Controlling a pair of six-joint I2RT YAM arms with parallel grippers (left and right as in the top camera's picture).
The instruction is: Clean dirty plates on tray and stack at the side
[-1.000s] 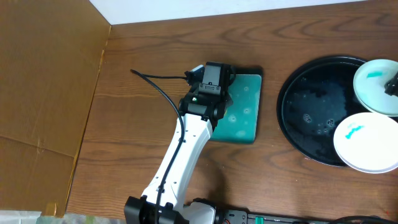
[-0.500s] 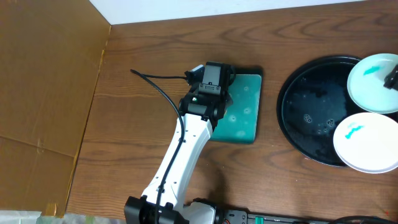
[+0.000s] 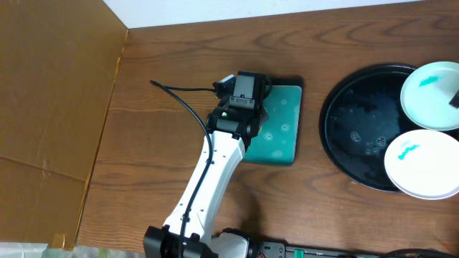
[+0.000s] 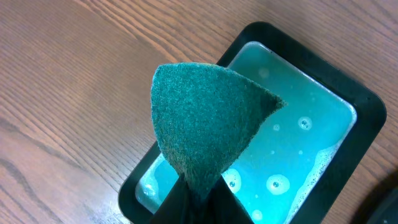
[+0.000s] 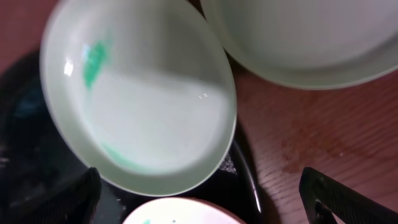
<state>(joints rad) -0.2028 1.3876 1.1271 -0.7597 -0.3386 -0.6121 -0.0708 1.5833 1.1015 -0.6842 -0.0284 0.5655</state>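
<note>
The black tray [image 3: 351, 122] sits at the right and carries two white plates with turquoise smears, one at the back [image 3: 430, 93] and one nearer [image 3: 423, 163]. In the right wrist view the back plate [image 5: 137, 106] lies flat on the tray [image 5: 245, 174]. My right gripper [image 5: 199, 190] hangs open and empty over the plate's near edge, at the frame's right edge overhead [image 3: 455, 99]. Another plate [image 5: 305, 37] rests on the wood beyond the rim. My left gripper [image 4: 199, 208] is shut on a green sponge [image 4: 205, 124] over the teal tray.
The small rectangular teal tray [image 3: 283, 125] holds soapy water [image 4: 298, 149] at mid-table. A brown cardboard sheet [image 3: 50, 93] covers the left side. The left arm [image 3: 208, 179] reaches in from the front edge, with a black cable [image 3: 179, 100] looping behind it.
The back plate shifted slightly left and settled on the tray. My right gripper opened, let go of it and drew back to the right. The left arm stayed still.
</note>
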